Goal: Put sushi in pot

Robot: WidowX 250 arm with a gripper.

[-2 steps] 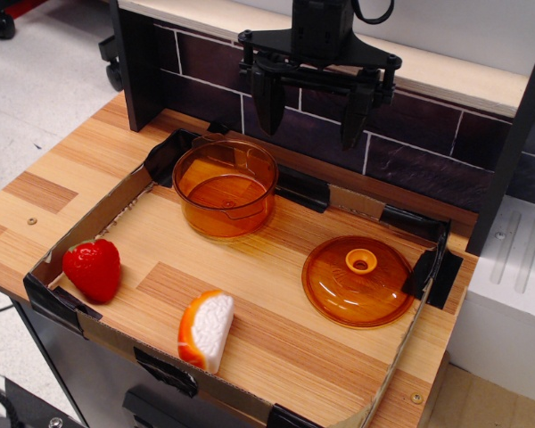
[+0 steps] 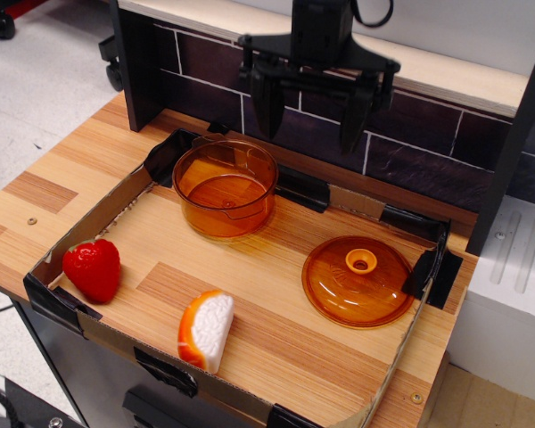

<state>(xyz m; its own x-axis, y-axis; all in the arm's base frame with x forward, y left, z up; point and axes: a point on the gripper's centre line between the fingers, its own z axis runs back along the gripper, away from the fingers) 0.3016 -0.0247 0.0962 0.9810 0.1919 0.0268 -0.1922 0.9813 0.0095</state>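
One sushi (image 2: 206,330) lying apart from pot (image 2: 225,188); gripper (image 2: 311,111) spread.

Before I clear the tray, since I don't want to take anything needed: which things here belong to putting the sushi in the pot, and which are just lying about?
Belongs to the job:
sushi, near the front edge
pot, at the back, nothing in it
gripper, open, hanging above the back

Just lying about:
strawberry
lid, flat on the tray
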